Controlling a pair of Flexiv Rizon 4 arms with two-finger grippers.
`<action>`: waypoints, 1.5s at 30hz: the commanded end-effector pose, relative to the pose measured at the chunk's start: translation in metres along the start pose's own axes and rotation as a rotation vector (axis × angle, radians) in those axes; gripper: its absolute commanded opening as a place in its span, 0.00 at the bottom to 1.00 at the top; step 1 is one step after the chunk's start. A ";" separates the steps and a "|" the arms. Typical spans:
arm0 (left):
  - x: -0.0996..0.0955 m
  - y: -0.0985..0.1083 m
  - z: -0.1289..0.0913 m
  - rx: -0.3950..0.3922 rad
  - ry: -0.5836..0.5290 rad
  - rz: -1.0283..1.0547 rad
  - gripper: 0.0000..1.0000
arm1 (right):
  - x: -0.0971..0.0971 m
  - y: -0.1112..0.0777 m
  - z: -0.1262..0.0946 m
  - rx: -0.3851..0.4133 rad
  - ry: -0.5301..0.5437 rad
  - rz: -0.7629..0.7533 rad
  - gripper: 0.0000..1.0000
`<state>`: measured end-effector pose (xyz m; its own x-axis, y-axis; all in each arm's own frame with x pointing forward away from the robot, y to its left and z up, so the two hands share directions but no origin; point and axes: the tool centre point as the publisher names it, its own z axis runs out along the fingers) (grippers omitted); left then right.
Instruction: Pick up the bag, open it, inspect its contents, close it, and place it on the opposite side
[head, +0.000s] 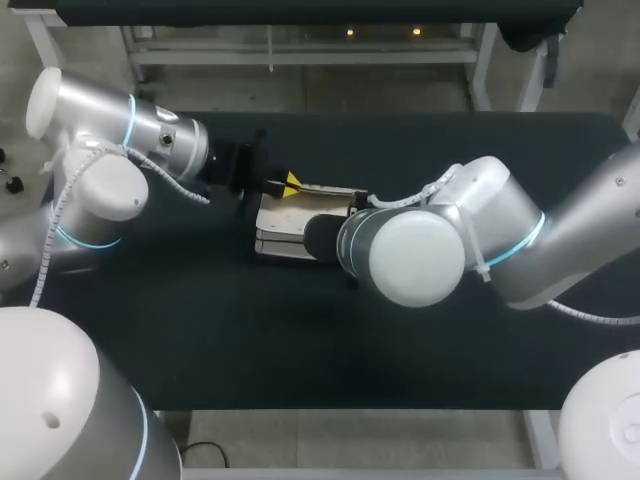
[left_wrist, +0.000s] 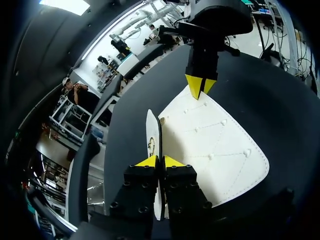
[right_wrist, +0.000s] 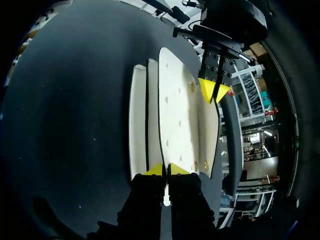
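The dark matte table (head: 420, 330) runs under both tools and past them on every side. The left arm (head: 110, 130) and the right arm (head: 500, 240) come in from opposite sides, and their tools face each other over the middle of the table.

The bag (head: 290, 225) lies between the two tools, resting on the table. It is white and flat, and from the right wrist its layered panels (right_wrist: 172, 115) run side by side straight ahead of the right gripper's tips. Its inside is not in view, so what it holds cannot be told.

The left gripper (left_wrist: 160, 161) has its yellow tips pressed together on a thin white flap (left_wrist: 152, 130) of the bag, which stands on edge and runs ahead from between the fingers. The bag's broad quilted face (left_wrist: 215, 145) spreads beside and ahead of this tool.

The right gripper (right_wrist: 165, 170) is likewise clamped on the bag's near edge, with white material showing between its fingers. Seen from the left wrist, it bites the far end of the bag, tips pointing down.

Small brass-coloured rivets (right_wrist: 191, 87) sit on the panel nearest the left gripper, and lines of stitching with raised dots (left_wrist: 210, 156) cross the broad face.
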<state>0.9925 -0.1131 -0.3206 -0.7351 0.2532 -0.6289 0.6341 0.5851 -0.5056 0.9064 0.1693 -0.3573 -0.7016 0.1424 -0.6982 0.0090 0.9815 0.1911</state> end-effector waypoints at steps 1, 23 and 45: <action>0.009 0.002 0.001 0.013 -0.013 0.011 0.00 | 0.004 -0.004 0.001 -0.020 -0.120 0.001 0.00; 0.031 -0.011 0.011 0.027 0.047 0.085 0.00 | 0.004 -0.004 0.001 -0.020 -0.120 0.001 0.00; 0.016 -0.017 0.000 -0.007 -0.004 0.058 0.00 | 0.004 -0.004 0.001 -0.020 -0.120 0.001 0.00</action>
<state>0.9733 -0.1172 -0.3241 -0.6919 0.2845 -0.6636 0.6814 0.5610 -0.4700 0.9061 0.1687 -0.3568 -0.7008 0.1428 -0.6989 0.0101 0.9816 0.1905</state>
